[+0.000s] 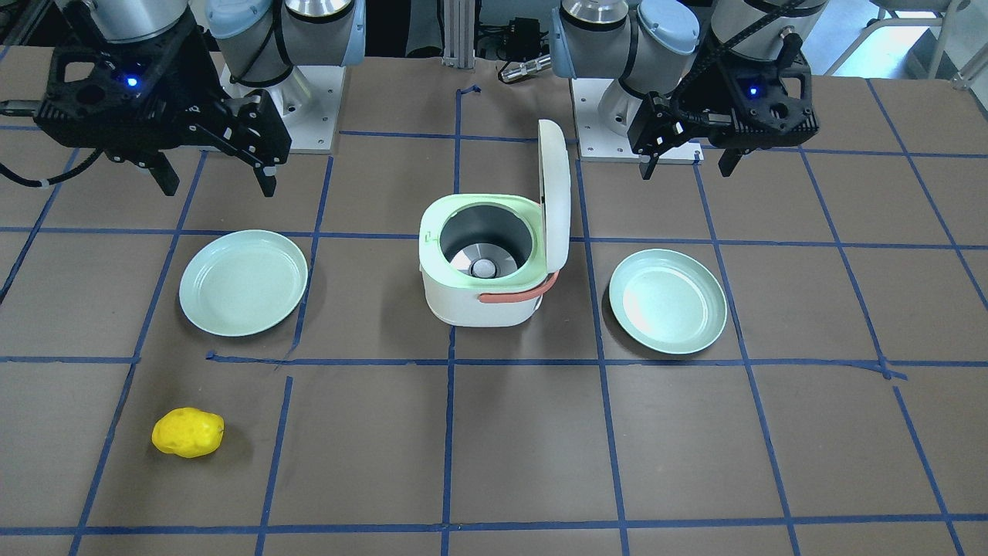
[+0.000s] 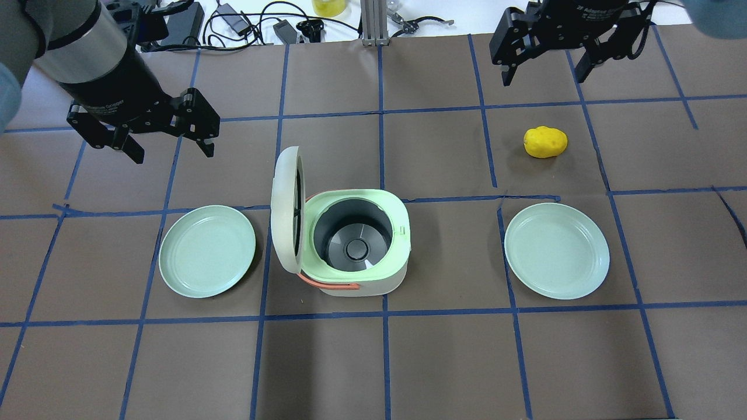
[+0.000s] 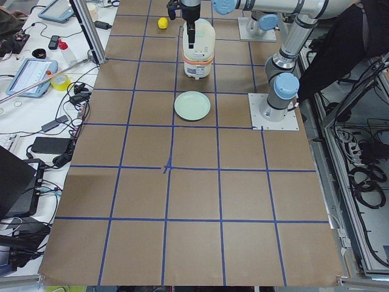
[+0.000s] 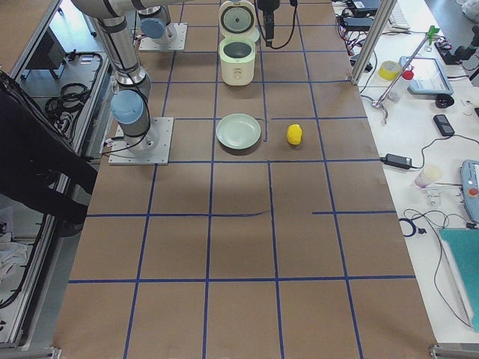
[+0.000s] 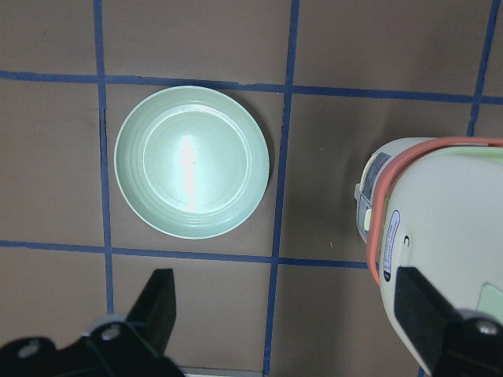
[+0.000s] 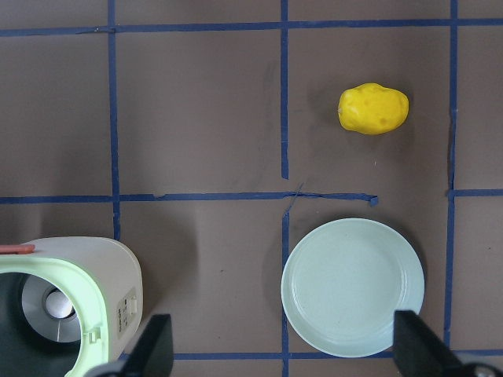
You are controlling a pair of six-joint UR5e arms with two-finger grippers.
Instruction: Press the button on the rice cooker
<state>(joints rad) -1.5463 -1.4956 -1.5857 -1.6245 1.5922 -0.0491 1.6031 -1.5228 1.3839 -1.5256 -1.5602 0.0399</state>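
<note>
The white rice cooker (image 2: 356,248) stands mid-table with its lid (image 2: 286,216) swung open and upright, its grey inner pot empty. It also shows in the front view (image 1: 478,266). My left gripper (image 2: 173,153) is open and empty, hovering above the table to the cooker's far left, clear of it. In the left wrist view the cooker's handle side (image 5: 440,236) is at the right edge. My right gripper (image 2: 543,77) is open and empty, high over the far right. I cannot pick out a button with certainty.
Two mint-green plates lie either side of the cooker, one to its left (image 2: 207,251) and one to its right (image 2: 557,251). A yellow lumpy object (image 2: 545,142) lies beyond the right plate. Cables and tools sit past the table's far edge.
</note>
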